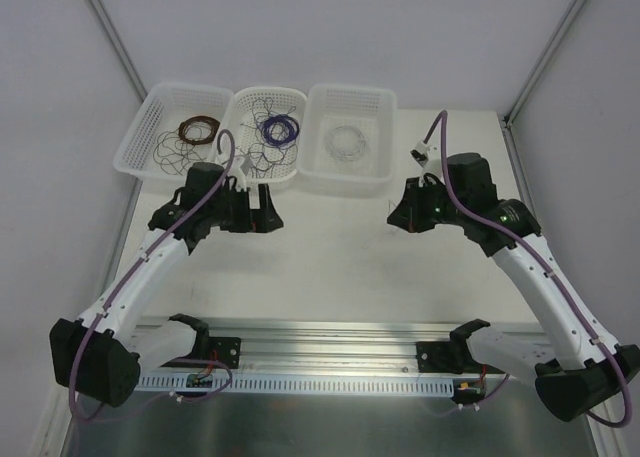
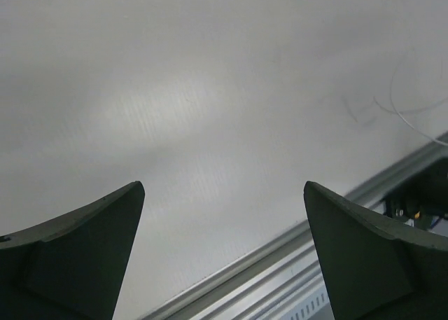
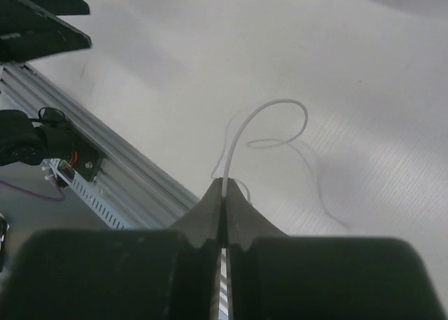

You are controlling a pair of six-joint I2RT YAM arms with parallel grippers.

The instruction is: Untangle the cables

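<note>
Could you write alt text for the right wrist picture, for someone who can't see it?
The right claw is shut on a thin white wire, which rises from its tips and curls into a loop over the white table. A metal rail runs along the left.

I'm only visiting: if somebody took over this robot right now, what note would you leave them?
Left gripper: open, empty, over the table.
Right gripper: shut on a thin white wire that loops up over the table.
Far side: left basket holds a brown coil, middle basket a purple coil, right basket a pale coil. Loose dark strands lie in the left and middle baskets.
Done: three coils look sorted by colour.
Left: probably put the white wire away; whether the loose strands are knotted I cannot tell.
</note>
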